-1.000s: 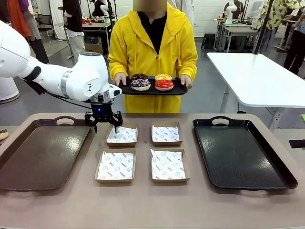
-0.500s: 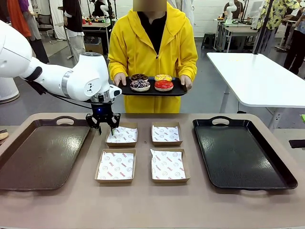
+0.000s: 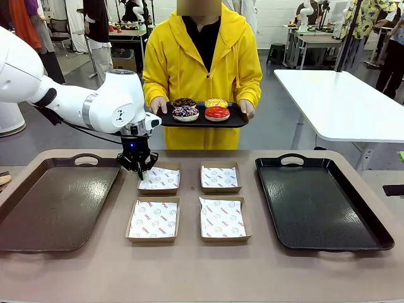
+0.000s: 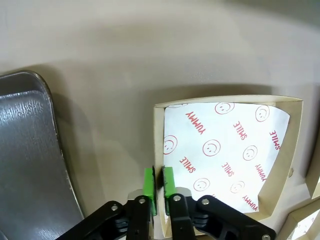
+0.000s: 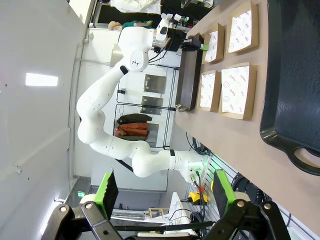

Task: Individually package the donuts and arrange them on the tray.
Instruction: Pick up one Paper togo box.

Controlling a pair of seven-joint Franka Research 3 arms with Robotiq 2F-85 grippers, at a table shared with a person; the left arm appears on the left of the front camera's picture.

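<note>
Several donuts lie on a small black tray held by the person across the table: a dark chocolate one, a sprinkled one, a yellow-iced one and a glossy red one. My left gripper is down at the far-left paper-lined box. In the left wrist view the left gripper has its green pads pinched on the left wall of that box. My right gripper stands open with nothing between its fingers, off to the table's right side.
Three more paper-lined boxes sit mid-table. A large brown tray lies on the left and a large black tray on the right. The black tray's handle end is nearest my right gripper.
The left gripper has closed from wide apart onto the far-left box's left wall and drawn the box slightly left. The person and the right arm have not moved.
</note>
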